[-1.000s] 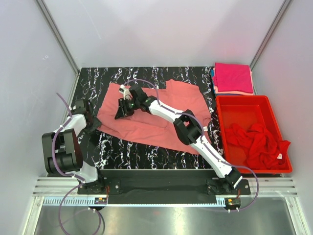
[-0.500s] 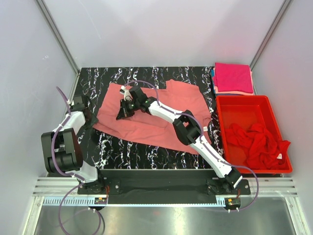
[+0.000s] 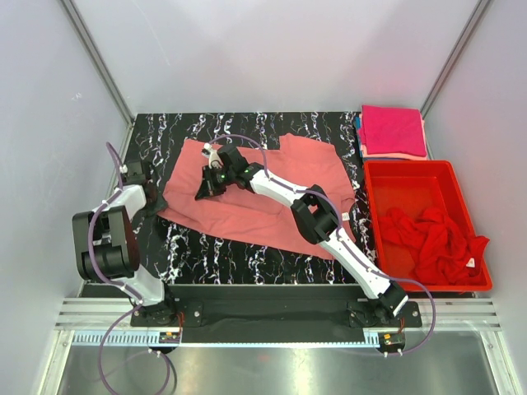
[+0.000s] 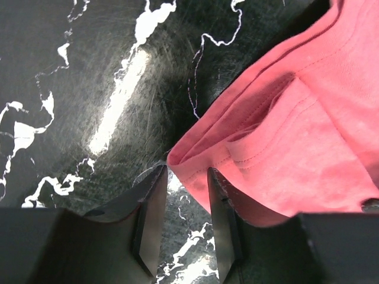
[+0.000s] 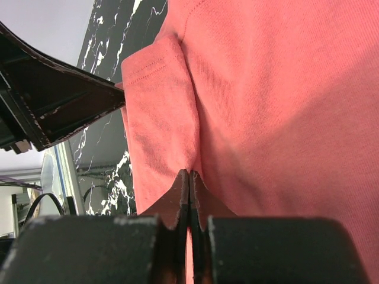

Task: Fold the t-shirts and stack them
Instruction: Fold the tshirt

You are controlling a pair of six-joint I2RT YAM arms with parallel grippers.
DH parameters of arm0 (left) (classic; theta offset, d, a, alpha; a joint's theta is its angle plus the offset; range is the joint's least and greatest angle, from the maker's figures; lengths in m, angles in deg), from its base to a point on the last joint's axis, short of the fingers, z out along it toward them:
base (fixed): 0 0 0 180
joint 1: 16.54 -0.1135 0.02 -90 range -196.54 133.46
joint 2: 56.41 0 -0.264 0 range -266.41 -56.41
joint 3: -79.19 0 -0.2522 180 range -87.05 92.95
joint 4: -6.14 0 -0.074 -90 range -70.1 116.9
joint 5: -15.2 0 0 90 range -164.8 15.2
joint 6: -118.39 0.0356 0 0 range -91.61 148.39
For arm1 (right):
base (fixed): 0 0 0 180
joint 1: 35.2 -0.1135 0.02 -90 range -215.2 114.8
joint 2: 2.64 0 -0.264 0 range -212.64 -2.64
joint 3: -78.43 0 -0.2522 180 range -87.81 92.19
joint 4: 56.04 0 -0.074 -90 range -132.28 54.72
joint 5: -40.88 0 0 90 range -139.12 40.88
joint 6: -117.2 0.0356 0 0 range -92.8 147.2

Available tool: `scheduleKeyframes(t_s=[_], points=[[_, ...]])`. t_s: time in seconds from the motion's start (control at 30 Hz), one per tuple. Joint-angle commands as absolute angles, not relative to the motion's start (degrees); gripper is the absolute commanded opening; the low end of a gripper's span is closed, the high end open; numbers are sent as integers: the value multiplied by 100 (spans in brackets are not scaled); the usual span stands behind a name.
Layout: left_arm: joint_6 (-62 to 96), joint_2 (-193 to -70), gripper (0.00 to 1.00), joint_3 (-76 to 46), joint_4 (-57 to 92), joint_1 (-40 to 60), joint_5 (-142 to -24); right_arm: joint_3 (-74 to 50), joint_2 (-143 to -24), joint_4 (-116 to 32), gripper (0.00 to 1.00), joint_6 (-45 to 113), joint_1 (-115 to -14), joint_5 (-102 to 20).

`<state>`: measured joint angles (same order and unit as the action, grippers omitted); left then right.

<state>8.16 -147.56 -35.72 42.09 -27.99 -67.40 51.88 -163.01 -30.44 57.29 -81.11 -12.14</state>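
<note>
I'm on the first fold of the salmon t-shirt point(image 3: 321, 160), spread mid-table. My right gripper point(image 3: 204, 191) pinches its cloth tight, while my left gripper point(image 4: 185, 177) stands partly open at the hem corner — next it must close, then both lift together.

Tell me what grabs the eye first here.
The salmon t-shirt lies spread across the middle of the black marbled table, with the right pincer shut on a fold of it. The left pincer sits open at that shirt's corner on the left arm's side. Along the right edge, a red bin holds a crumpled red t-shirt, and a folded magenta t-shirt lies behind it.
</note>
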Motion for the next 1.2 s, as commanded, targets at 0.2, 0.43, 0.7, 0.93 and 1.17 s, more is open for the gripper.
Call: scheduleKeyframes(t_s=[0.2,0.43,0.7,0.93,1.17], points=[[1564,-14983,42,-3116,3941,-2788,-6909,5211,-16216,-3393,0,5787,-8117,-1168],[1626,-15212,30,-3080,3994,-2788,-6988,5176,-16216,-3445,0,5778,-8108,-1194],[1521,-15221,17,-3045,4205,-2762,-6856,5193,-16189,-3454,0,5814,-8108,-1238],[1380,-14958,0,-3010,4380,-2735,-6707,5097,-16102,-3437,0,5805,-8099,-1369],[1388,-14887,0,-2974,4662,-2735,-6504,5149,-16049,-3489,0,5945,-8108,-1422]])
